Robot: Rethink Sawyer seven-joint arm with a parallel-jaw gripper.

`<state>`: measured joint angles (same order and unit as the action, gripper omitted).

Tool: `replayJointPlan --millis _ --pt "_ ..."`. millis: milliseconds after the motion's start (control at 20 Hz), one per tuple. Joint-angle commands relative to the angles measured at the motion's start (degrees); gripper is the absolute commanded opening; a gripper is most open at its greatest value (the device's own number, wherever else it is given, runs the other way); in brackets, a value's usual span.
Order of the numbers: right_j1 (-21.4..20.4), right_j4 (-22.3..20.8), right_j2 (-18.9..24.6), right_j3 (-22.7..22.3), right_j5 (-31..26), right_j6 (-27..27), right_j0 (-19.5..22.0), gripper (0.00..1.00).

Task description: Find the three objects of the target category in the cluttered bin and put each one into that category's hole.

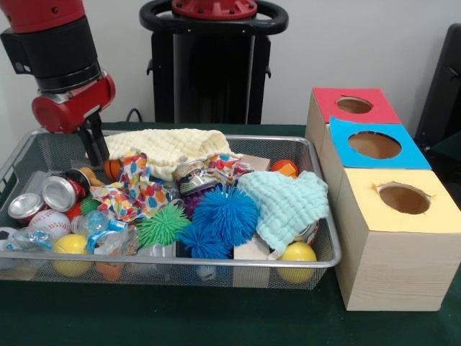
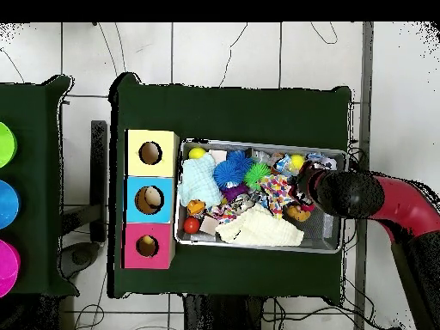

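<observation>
The wire mesh bin (image 1: pixel 180 264) stands on the green table, full of clutter; it also shows in the overhead view (image 2: pixel 258 143). My gripper (image 1: pixel 97 149) is above the clutter near the middle of the bin's left end, also in the overhead view (image 2: pixel 302 196). A small orange toy (image 1: pixel 112 169) lies right beside it, partly under the colourful cloth, and shows from above (image 2: pixel 296 212). Another orange toy (image 1: pixel 286 168) lies at the bin's far right (image 2: pixel 196 207). A pale yellow-tan toy shows near the mint cloth. The red-topped box's hole (image 1: pixel 354 105) is farthest back on the right (image 2: pixel 147 246).
The blue-topped box (image 1: pixel 374 144) and the yellow-topped box (image 1: pixel 403 198) stand in front of the red one. The bin holds spiky blue balls (image 1: pixel 223 213), a spiky green ball (image 1: pixel 164 225), yellow balls (image 1: pixel 297 254), cans (image 1: pixel 57 193), a baseball (image 1: pixel 49 223), a cream cloth (image 1: pixel 169 148) and a mint cloth (image 1: pixel 288 205).
</observation>
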<state>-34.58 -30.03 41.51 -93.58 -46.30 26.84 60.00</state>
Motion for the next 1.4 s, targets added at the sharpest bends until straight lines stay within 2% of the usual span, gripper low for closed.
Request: replayJointPlan --millis 50,400,450,600,950,1400 --pt "1.54 -1.31 0.29 2.77 -3.13 -2.88 -0.91 0.0" --pt "0.33 -1.13 -0.81 1.37 -2.63 -0.37 -0.74 0.0" --pt "-0.61 -1.41 -3.26 0.79 -2.47 3.26 -1.1 0.0" --pt "-1.92 -0.99 -4.82 -1.08 -0.16 7.0 -0.49 0.0" --pt "-3.11 -0.2 -4.18 -2.42 1.77 6.4 0.77 0.0" --pt "-2.18 -0.4 -3.35 -2.72 1.52 4.32 1.45 0.0"
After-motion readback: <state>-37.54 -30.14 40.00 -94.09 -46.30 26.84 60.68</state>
